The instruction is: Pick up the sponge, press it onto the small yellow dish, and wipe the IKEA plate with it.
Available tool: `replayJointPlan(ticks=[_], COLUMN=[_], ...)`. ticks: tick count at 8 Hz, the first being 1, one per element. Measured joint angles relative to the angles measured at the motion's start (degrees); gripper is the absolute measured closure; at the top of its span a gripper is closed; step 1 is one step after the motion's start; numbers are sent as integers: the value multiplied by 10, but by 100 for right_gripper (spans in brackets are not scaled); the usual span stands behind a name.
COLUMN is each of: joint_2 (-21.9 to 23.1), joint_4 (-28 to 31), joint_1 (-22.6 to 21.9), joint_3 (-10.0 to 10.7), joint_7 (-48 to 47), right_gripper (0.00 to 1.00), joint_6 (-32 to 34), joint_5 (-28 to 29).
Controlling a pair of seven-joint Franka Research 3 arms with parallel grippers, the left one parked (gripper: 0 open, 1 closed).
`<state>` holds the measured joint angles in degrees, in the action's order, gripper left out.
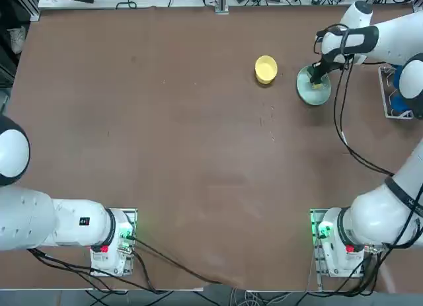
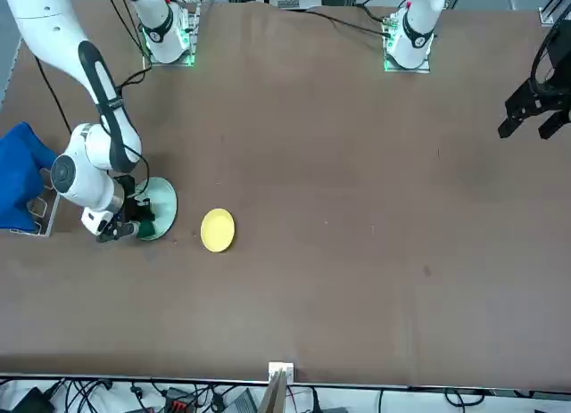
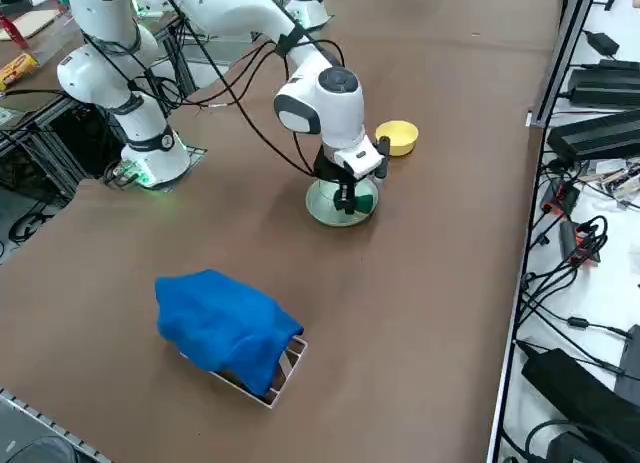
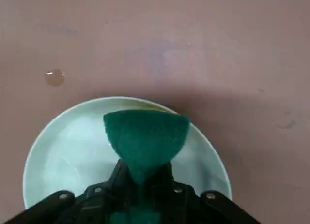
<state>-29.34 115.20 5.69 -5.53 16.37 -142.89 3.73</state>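
Sponge [image 4: 147,137] — gripped by right end effector [image 4: 144,174] — points its long axis outward, over the plate [image 4: 72,151].

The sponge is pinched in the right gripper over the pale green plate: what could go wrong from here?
The right gripper is shut on the middle of the sponge, whose free end flares out, so it may fold or twist during a wipe. The shallow pale green plate has nothing visible holding it down and could slide. The yellow dish stands nearby, so a wide sweep might knock it.
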Motion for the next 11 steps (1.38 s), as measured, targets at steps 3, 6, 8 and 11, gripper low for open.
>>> replayJointPlan(ticks=[3,6,8,11], joint_2=[-1,-1,1,13], joint_4=[-1,-1,-2,10], joint_1=[-35,-53,-54,-58], joint_3=[-2,-2,-2,-2], joint_7=[-67,-105,-118,-122], right_gripper=[79,79,79,79], joint_6=[0,2,14,47], joint_5=[0,0,0,0])
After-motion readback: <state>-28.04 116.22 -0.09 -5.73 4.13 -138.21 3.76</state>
